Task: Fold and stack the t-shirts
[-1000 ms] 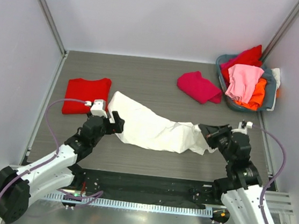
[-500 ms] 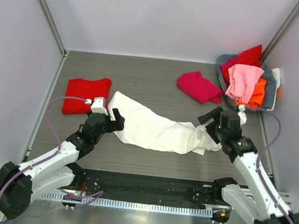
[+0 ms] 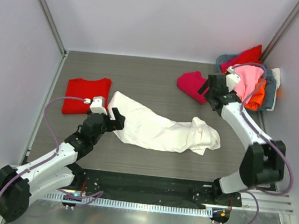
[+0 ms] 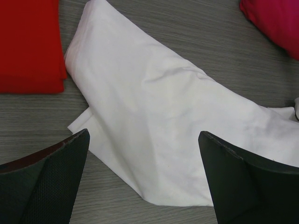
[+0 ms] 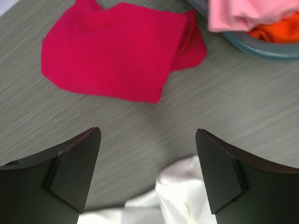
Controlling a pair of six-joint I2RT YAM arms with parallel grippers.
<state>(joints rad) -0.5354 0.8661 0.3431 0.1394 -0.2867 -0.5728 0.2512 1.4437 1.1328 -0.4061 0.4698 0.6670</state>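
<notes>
Left gripper (image 4: 144, 135) and right gripper (image 5: 148, 132) gaping, rumpled white t-shirt (image 3: 158, 130), folded red t-shirt (image 3: 86, 94)

White t-shirt (image 3: 158, 129) rumpled, red t-shirt (image 3: 86, 94) folded

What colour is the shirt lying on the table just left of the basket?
Plain magenta shirt, no print visible; clearest in the right wrist view.

t-shirts (image 3: 246, 80) in basket (image 3: 271, 90), far right corner
</notes>
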